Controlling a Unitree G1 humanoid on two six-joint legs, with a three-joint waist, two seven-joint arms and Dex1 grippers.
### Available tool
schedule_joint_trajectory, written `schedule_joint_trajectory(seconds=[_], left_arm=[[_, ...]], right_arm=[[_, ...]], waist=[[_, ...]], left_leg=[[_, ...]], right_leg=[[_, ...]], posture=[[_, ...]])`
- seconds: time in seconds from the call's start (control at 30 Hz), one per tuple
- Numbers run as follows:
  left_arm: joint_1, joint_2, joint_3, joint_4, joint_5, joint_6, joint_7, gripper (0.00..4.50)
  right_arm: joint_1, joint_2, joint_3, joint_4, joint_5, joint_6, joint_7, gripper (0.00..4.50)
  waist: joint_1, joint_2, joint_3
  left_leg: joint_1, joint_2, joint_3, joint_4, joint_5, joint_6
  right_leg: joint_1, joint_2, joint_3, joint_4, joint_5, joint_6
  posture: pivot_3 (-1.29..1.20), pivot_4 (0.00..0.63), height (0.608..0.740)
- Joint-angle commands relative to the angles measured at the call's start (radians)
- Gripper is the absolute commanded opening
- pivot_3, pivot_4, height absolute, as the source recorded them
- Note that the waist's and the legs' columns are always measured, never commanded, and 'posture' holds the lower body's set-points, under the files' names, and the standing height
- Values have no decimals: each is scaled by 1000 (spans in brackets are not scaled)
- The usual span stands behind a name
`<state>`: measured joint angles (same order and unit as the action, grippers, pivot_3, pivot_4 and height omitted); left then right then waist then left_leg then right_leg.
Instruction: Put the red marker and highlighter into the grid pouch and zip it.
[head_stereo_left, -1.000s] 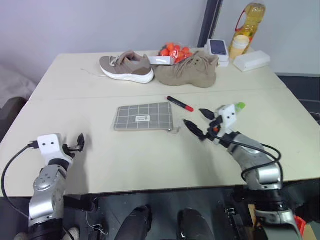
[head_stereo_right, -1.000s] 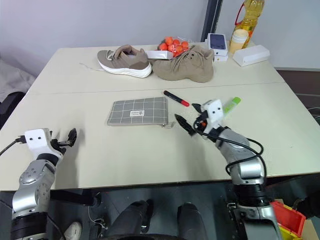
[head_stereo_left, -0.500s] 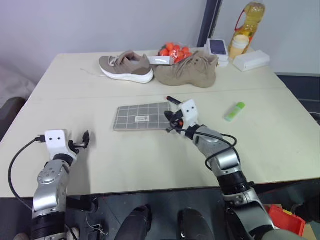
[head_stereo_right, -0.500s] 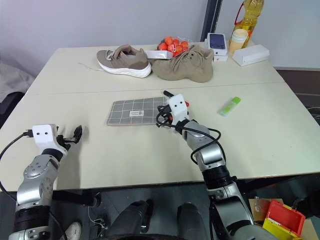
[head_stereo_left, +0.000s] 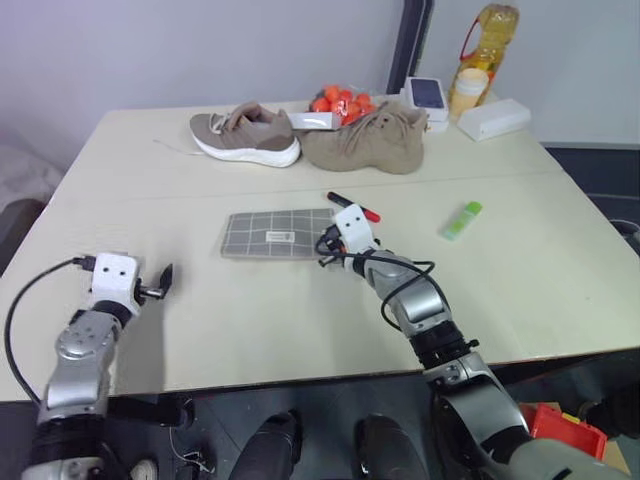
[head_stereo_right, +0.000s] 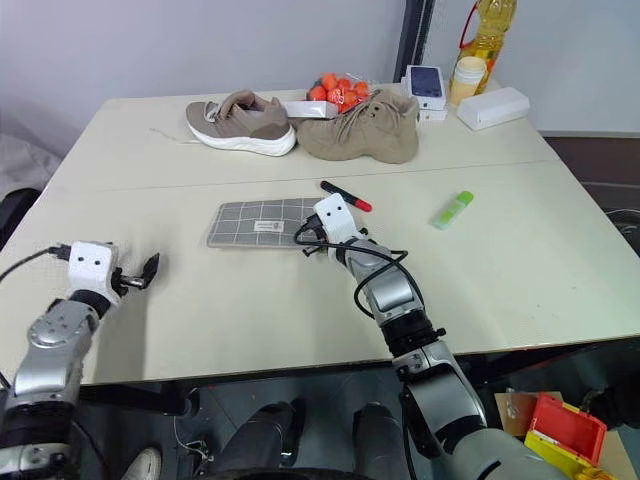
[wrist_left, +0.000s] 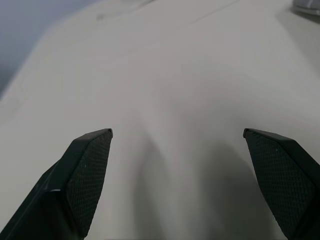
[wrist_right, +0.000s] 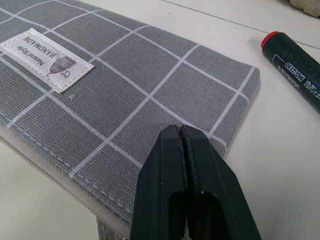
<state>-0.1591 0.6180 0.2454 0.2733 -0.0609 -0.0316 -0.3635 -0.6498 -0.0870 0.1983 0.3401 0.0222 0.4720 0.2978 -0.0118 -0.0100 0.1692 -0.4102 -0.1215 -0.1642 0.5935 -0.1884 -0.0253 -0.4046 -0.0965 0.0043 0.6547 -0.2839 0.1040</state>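
Note:
The grid pouch (head_stereo_left: 277, 234) lies flat in the middle of the table, its white label (wrist_right: 47, 59) facing up. My right gripper (head_stereo_left: 324, 246) hovers over the pouch's right end, close to the zipper edge, fingers (wrist_right: 170, 165) shut with nothing visible between them. The red marker (head_stereo_left: 352, 206) lies just beyond that end of the pouch. The highlighter (head_stereo_left: 462, 220) rests farther right on the table. My left gripper (head_stereo_left: 160, 282) is open above bare table near the front left, well away from the pouch.
Two beige shoes (head_stereo_left: 300, 138) stand along the back of the table (head_stereo_left: 250, 320), with a bag of orange things (head_stereo_left: 340, 102) behind them. A small box (head_stereo_left: 426, 95), a yellow bottle (head_stereo_left: 475, 55) and a white box (head_stereo_left: 488, 119) sit at the back right.
My right gripper swung left from near the highlighter to the pouch's right end and went from open to shut. The left gripper rolled and lifted slightly, staying open.

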Motion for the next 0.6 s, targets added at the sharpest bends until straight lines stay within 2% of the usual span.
schedule_joint_trajectory(seconds=[0.03,0.2,0.33,0.6], left_arm=[[-117,52,-92,169,93,-201,-67,4500],[-318,72,-236,457,192,-477,-172,4500],[-462,78,-342,673,291,-681,-197,4500],[-625,36,-409,883,337,-855,-225,4500]], right_arm=[[-17,19,-2,9,-3,-16,8,86],[-23,30,-1,15,-11,-21,10,86],[-22,33,-4,3,-15,-20,10,86],[2,29,-9,-32,-21,-11,-5,86]], waist=[[-1,0,0],[-7,0,0],[-9,0,0],[-7,0,0]], left_leg=[[0,0,0,0,0,0],[0,-1,0,0,0,0],[0,0,0,-2,1,-1],[0,-1,0,-1,1,-1]], right_leg=[[0,0,0,0,0,0],[-1,0,0,0,0,0],[-1,0,1,1,0,0],[-1,1,1,2,0,1]], posture=[[0,150,740],[0,150,740],[0,150,740],[0,150,740]])
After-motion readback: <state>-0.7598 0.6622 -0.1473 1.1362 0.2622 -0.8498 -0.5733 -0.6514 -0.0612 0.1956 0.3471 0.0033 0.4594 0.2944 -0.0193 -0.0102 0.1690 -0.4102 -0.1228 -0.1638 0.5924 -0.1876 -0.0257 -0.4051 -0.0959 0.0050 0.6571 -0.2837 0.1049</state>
